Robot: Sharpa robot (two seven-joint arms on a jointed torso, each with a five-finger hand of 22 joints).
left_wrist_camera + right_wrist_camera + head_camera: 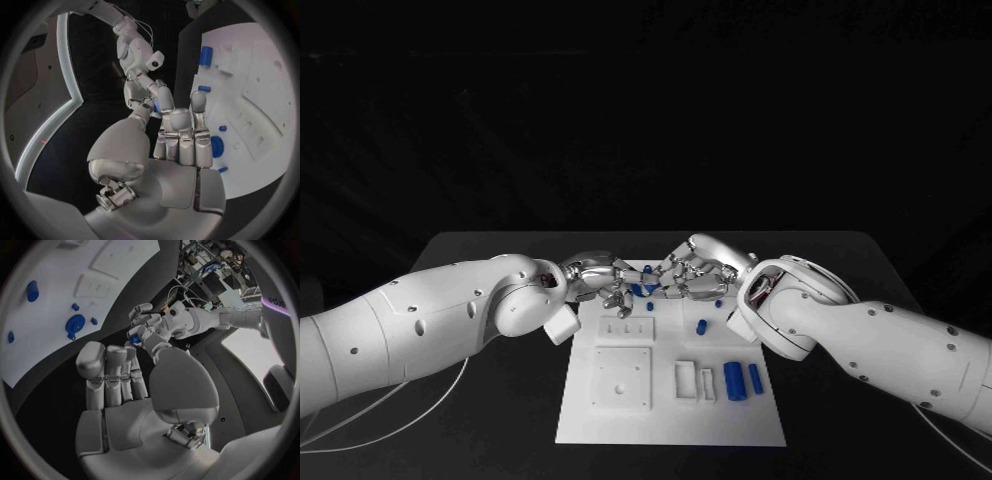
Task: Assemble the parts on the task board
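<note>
Together the left hand (600, 279) and right hand (692, 270) meet over the far edge of the task board (672, 412), fingers curled around a small blue part (643, 289) between them; which hand grips it I cannot tell. Near end of the board lies unobstructed, with two blue cylinders (743, 381) at right.

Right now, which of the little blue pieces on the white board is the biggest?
The long blue cylinder lying near the task board's right edge, beside a thinner blue piece; the others are smaller.
</note>
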